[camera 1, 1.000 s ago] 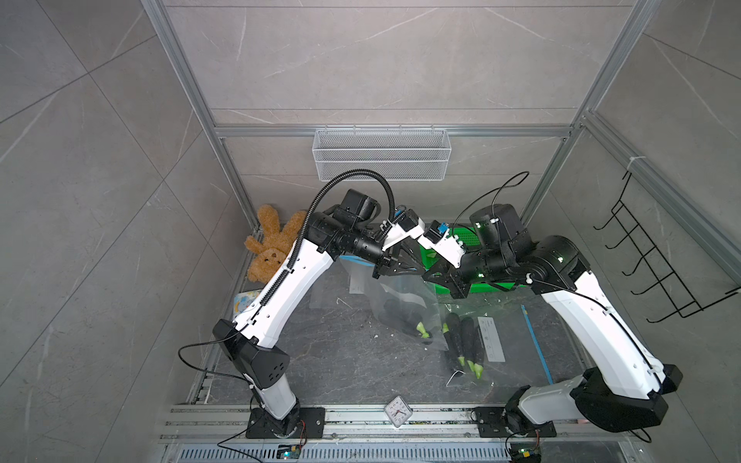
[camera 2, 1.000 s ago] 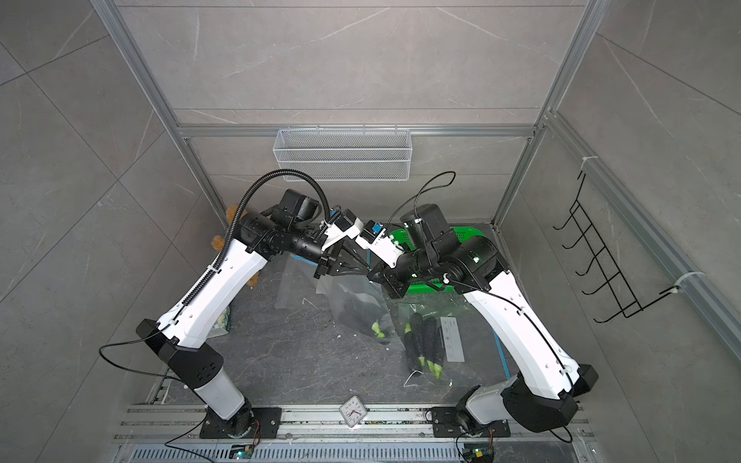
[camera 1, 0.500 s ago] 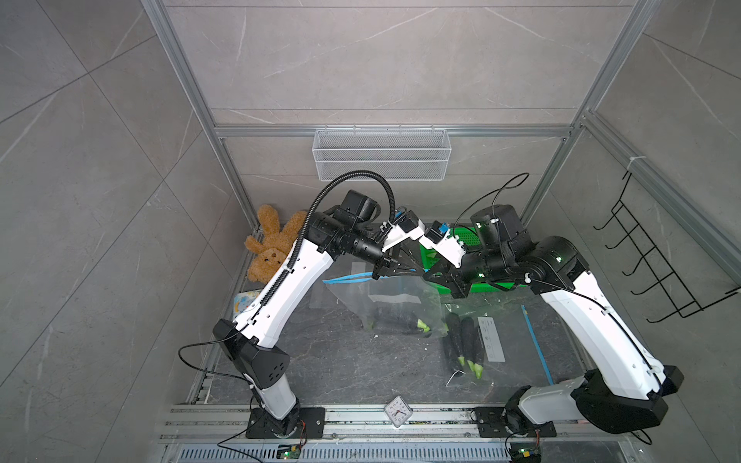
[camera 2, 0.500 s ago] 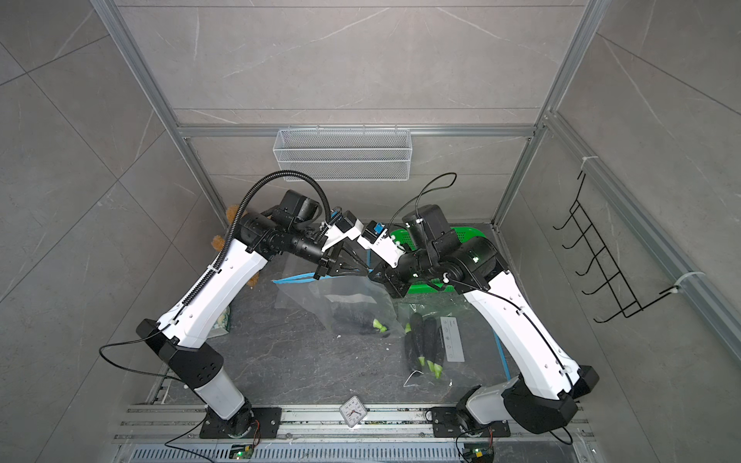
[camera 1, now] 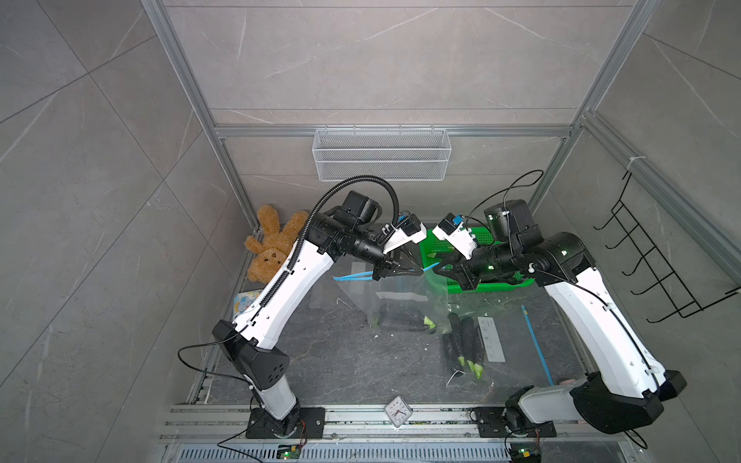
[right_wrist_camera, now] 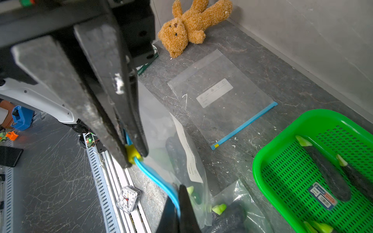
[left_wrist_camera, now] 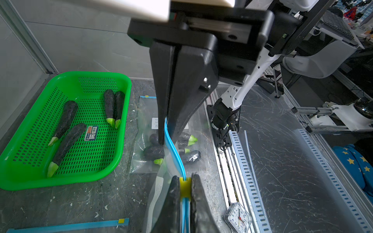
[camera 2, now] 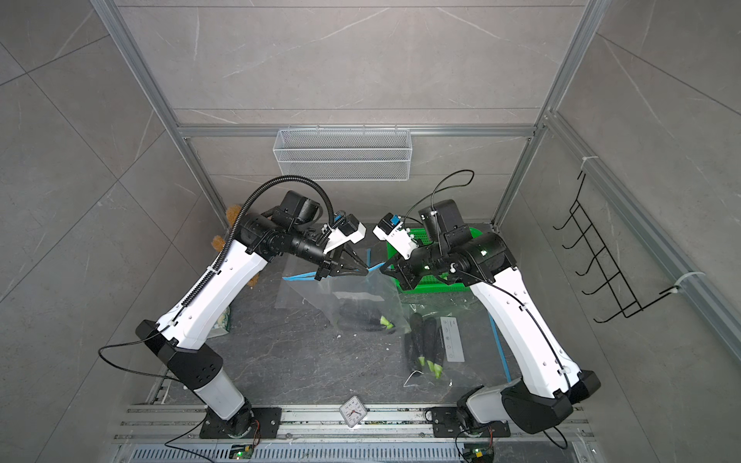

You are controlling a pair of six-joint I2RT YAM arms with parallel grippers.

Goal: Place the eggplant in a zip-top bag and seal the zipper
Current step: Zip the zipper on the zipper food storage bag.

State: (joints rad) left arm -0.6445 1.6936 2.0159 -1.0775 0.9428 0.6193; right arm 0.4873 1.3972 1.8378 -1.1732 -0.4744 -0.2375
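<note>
Both were clenched up top on the bag [camera 1: 405, 290]: left gripper [left_wrist_camera: 185, 178] pinching the yellow slider [left_wrist_camera: 184, 188], right gripper [right_wrist_camera: 178, 193] nipping the blue zipper [left_wrist_camera: 175, 152] just beside it. The eggplant [camera 1: 401, 320] sat down in the bottom of that hanging bag, mid-table. Right side was crowded: green basket [camera 1: 501, 286] under the right arm [camera 1: 593, 320], a filled bag [camera 1: 465, 340] lying just beside the hanging one. More open table toward the front rail [camera 1: 361, 417], where a clock [camera 1: 398, 411] sat; teddy [camera 1: 272, 244] slumped in the back left corner. Wrist views showed the slider grip, four eggplants [left_wrist_camera: 66, 119] in the basket and a flat empty bag [right_wrist_camera: 220, 94], all hard to make out in both top views.
</note>
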